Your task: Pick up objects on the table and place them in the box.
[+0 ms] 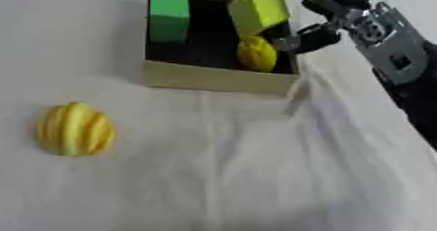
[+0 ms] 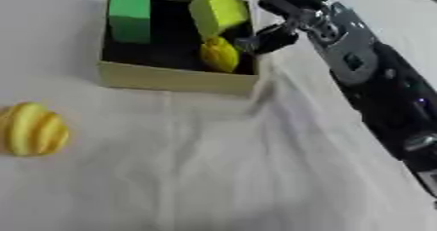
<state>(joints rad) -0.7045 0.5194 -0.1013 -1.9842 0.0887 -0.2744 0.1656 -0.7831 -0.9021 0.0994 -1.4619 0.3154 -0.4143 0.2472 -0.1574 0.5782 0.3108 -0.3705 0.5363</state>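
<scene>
Test bench: white cloth [image 1: 256, 176] (wrinkled), box [image 1: 218, 79], toy blocks.

A white cloth [image 1: 222, 176] covers the table from edge to edge. It lies mostly flat toward the near edge and the left side. Soft wrinkles and folds run through it near the middle and toward the right side, where a raised crease slants down from the far side toward the near right corner.

Box [image 1: 213, 79] at the tabletop's [image 1: 256, 176] far middle, two blocks [image 1: 168, 13] and a fruit [image 1: 256, 53] inside, ridged fruit [image 1: 75, 129] near left.
</scene>
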